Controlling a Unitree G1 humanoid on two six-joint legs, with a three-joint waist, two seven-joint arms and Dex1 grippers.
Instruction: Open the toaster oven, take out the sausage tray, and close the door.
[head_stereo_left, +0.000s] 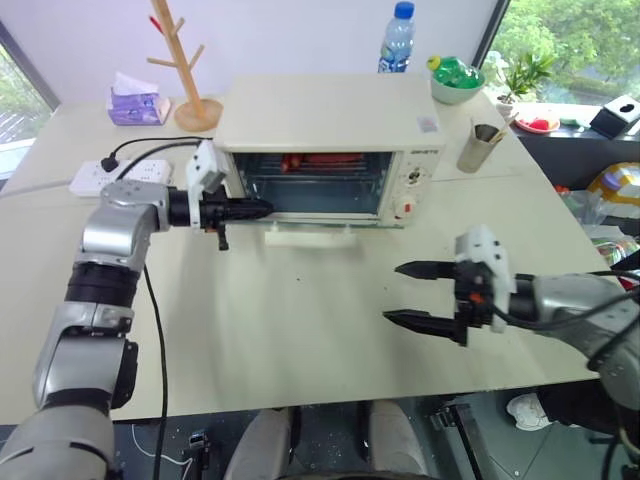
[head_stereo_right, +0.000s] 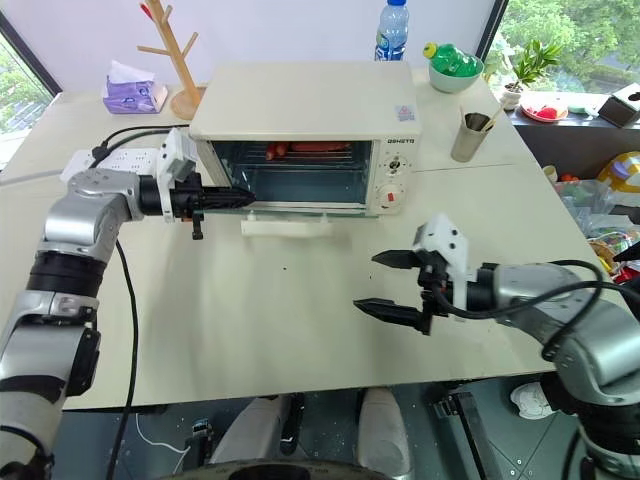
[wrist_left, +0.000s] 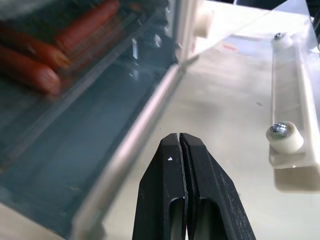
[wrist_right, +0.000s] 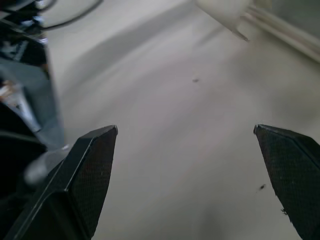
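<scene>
Reddish sausages on the sausage tray (head_stereo_left: 322, 159) sit deep inside the toaster oven (head_stereo_left: 330, 145), its door (head_stereo_left: 310, 234) only partly folded down. Left gripper (head_stereo_left: 262, 208), fingers pressed together, rests at the door's left edge; right gripper (head_stereo_left: 405, 294), spread wide, hangs in front of the oven. Next: reach in for the tray.

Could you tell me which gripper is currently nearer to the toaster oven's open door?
Left. The left gripper, shut, sits over the door at its left end; the right gripper hangs open well short of it.
</scene>
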